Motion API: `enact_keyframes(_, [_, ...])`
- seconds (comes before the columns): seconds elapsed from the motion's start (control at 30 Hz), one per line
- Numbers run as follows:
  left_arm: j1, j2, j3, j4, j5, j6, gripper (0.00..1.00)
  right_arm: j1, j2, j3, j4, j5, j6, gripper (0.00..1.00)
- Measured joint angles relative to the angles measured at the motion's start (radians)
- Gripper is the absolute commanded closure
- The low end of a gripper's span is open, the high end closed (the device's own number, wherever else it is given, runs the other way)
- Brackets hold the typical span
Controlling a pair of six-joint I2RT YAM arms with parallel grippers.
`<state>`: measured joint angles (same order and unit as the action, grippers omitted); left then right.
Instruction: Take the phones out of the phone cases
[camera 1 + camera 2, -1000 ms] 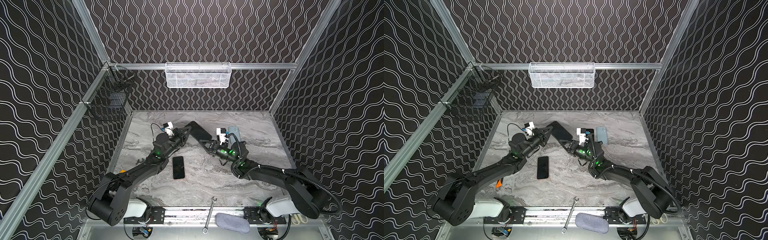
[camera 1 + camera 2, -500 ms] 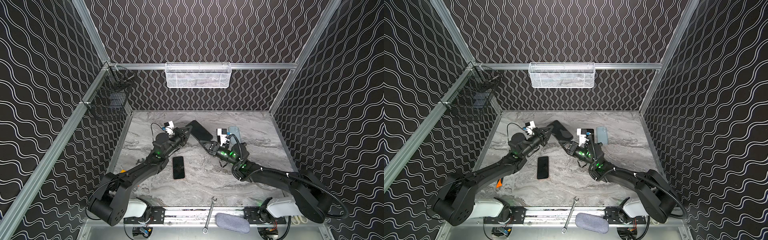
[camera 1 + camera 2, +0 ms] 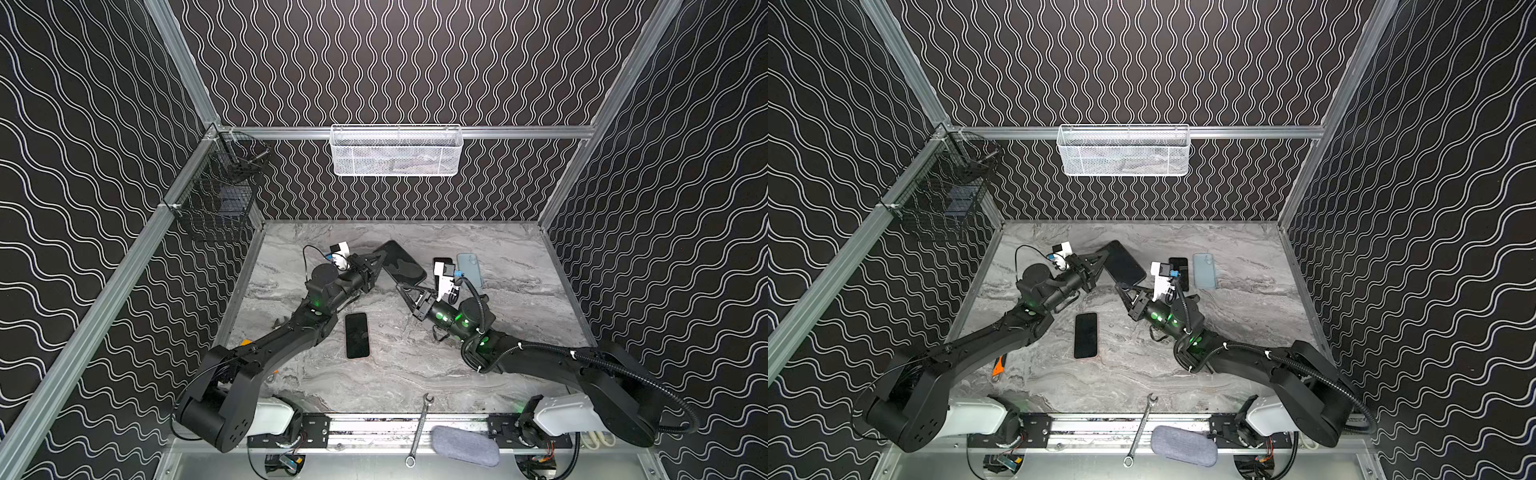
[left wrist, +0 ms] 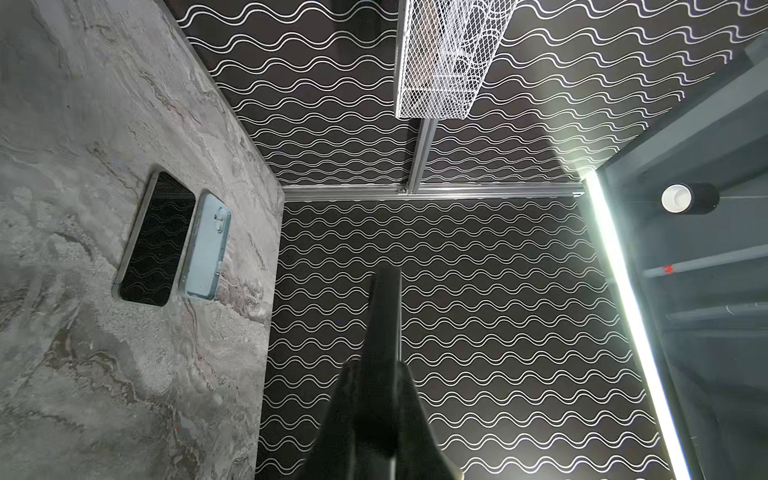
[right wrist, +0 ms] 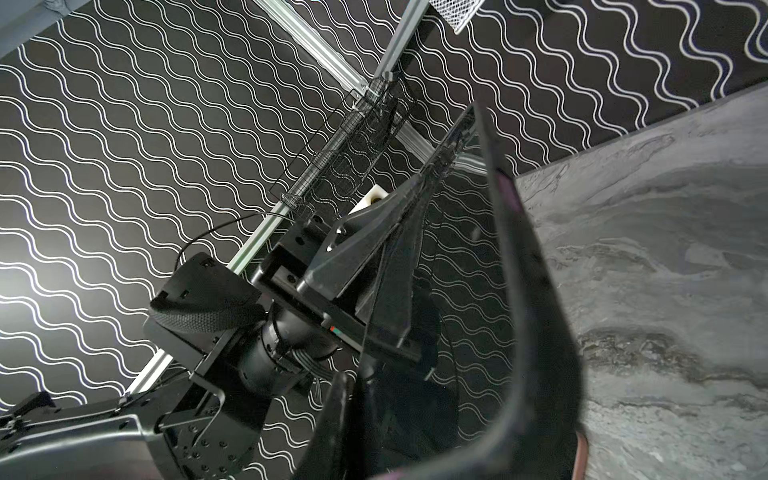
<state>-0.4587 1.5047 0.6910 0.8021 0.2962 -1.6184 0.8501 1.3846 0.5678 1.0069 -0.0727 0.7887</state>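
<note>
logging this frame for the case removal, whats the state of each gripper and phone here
left gripper: shut on cased phone
right gripper: shut on cased phone's corner
cased phone: raised, tilted, held between both grippers
centre black phone: flat, screen up
far black phone: flat, screen up
light blue phone: flat, back up

Top views give you even overhead light, soft shadows on the bench. Left wrist view: light strip flares white. Both wrist foregrounds blur; edges bow.
</note>
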Motion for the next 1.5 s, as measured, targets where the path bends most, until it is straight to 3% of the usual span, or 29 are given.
enact_keyframes(0.37, [0.000,0.001,0.010,-0.037,0.029,-0.005,1.00,0.005,0.011,-0.046,0.081,0.030,-0.041,0.82])
enact_keyframes(0.6, [0.003,0.022,0.021,-0.056,0.042,-0.005,1.00,0.004,0.000,-0.062,0.053,0.034,-0.096,0.68])
enact_keyframes(0.87, [0.026,0.035,0.052,-0.002,0.014,-0.031,1.00,0.003,-0.024,-0.065,-0.068,-0.010,-0.123,0.43])
enact_keyframes(1.3, [0.029,0.045,0.050,0.009,-0.001,-0.031,1.00,0.003,-0.132,-0.037,-0.103,-0.068,-0.116,0.42])
enact_keyframes(1.5, [0.035,0.047,0.051,0.009,0.003,-0.031,1.00,-0.023,-0.127,0.006,-0.131,-0.077,-0.107,0.53])
